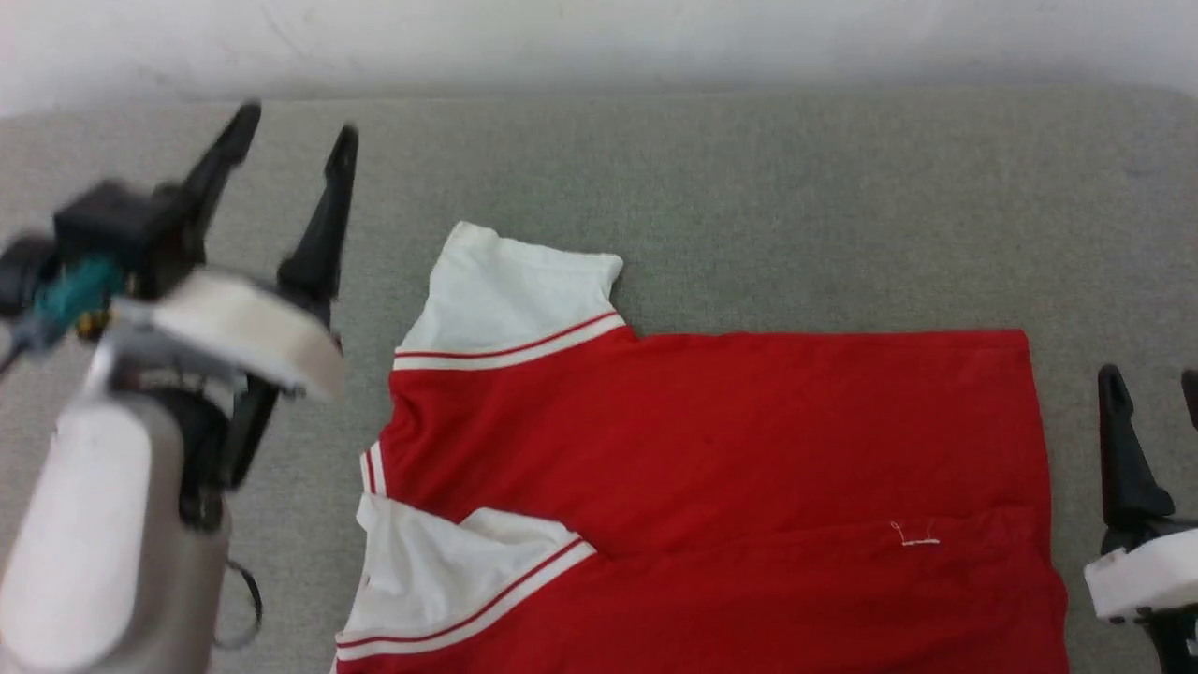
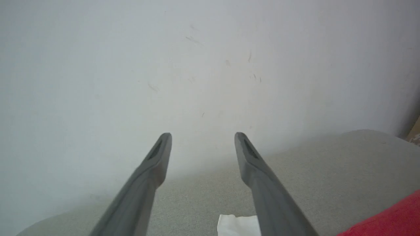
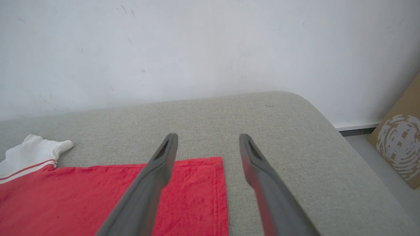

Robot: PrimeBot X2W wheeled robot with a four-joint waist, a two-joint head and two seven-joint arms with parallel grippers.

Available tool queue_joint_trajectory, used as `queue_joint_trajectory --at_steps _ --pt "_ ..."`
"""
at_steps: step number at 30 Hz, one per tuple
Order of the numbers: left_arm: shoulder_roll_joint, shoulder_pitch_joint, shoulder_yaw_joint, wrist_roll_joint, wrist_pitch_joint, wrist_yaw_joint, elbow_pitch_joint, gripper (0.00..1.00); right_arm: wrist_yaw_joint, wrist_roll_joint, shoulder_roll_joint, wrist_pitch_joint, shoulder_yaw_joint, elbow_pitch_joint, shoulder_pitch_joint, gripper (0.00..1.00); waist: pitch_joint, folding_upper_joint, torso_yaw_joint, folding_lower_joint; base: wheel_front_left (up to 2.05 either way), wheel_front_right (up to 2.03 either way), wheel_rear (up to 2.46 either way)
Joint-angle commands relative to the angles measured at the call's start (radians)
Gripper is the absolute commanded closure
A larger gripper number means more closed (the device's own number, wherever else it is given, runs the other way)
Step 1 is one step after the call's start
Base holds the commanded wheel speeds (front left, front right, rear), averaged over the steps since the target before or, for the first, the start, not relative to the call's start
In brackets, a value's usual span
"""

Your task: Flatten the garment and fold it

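Biggest thing here is the grey fabric-covered pad [image 1: 749,206] with a rounded corner, pushed up against a scuffed white wall [image 1: 599,37]. The garment [image 1: 730,449], a red jersey tee, is lying flat on the pad with the collar end toward the robot's left and the straight hem toward its right. No print is showing, just plain red. The far white sleeve [image 1: 510,281] sticks out toward the wall, and the near white sleeve [image 1: 440,580] is laid in over the red body.

The left gripper [image 1: 298,124] is up off the pad, left of the shirt and a bit blurry, with its fingers spread wide and nothing in them. The right gripper [image 3: 208,136] sits just off the hem edge, also spread wide and empty.

A brown cardboard piece [image 3: 398,147] is off past the pad's corner. There's a tiny loose white thread [image 1: 913,538] on the red near the hem.
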Motion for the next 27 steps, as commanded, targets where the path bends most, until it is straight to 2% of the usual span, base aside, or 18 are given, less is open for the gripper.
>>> queue_joint_trajectory --at_steps 1,5,11,17,21,23,24,26,27 --pt "0.021 -0.1 -0.025 0.026 0.021 -0.018 0.064 0.0 -0.001 -0.009 0.002 -0.014 0.016 -0.01 -0.032 0.0 0.084 -0.0001 -0.033 -0.0002 0.0 0.0 0.0" --pt "0.061 -0.282 -0.101 0.041 0.091 -0.056 0.224 0.0 -0.001 -0.022 0.002 -0.032 0.06 -0.011 -0.073 0.0 0.155 -0.0001 -0.065 -0.0002 0.0 0.0 0.0" --pt "0.126 -0.439 -0.233 -0.03 0.26 -0.076 0.408 0.0 -0.001 -0.017 0.002 -0.052 0.109 0.023 -0.123 0.0 0.244 -0.0001 -0.114 -0.0002 0.0 0.0 0.0" --pt "0.199 -0.512 -0.355 -0.137 0.478 -0.077 0.494 0.0 -0.001 -0.016 0.003 -0.069 0.123 0.054 -0.149 0.0 0.305 -0.0001 -0.144 -0.0002 0.0 0.0 0.0" --pt "0.226 -0.525 -0.387 -0.222 0.666 -0.077 0.516 0.0 -0.001 -0.018 0.003 -0.077 0.126 0.07 -0.158 0.0 0.321 -0.0001 -0.152 -0.0002 0.0 0.0 0.0" --pt "0.233 -0.524 -0.395 -0.254 0.727 -0.077 0.503 0.01 -0.001 -0.019 0.003 -0.08 0.129 0.077 -0.163 0.0 0.325 -0.0001 -0.154 -0.0002 0.0 0.0 0.0" --pt "0.237 -0.523 -0.396 -0.263 0.741 -0.077 0.495 0.47 -0.001 -0.019 0.003 -0.08 0.13 0.08 -0.167 0.0 0.327 -0.0001 -0.154 -0.0002 0.0 0.0 0.0" --pt "0.243 -0.517 -0.398 -0.273 0.746 -0.077 0.479 1.0 -0.001 -0.022 0.003 -0.079 0.133 0.083 -0.175 0.0 0.329 -0.0001 -0.154 -0.0002 0.0 0.0 0.0" --pt "0.244 -0.511 -0.398 -0.28 0.744 -0.077 0.474 1.0 -0.001 -0.025 0.003 -0.076 0.137 0.083 -0.181 0.0 0.328 -0.0001 -0.154 -0.0002 0.0 0.0 0.0"
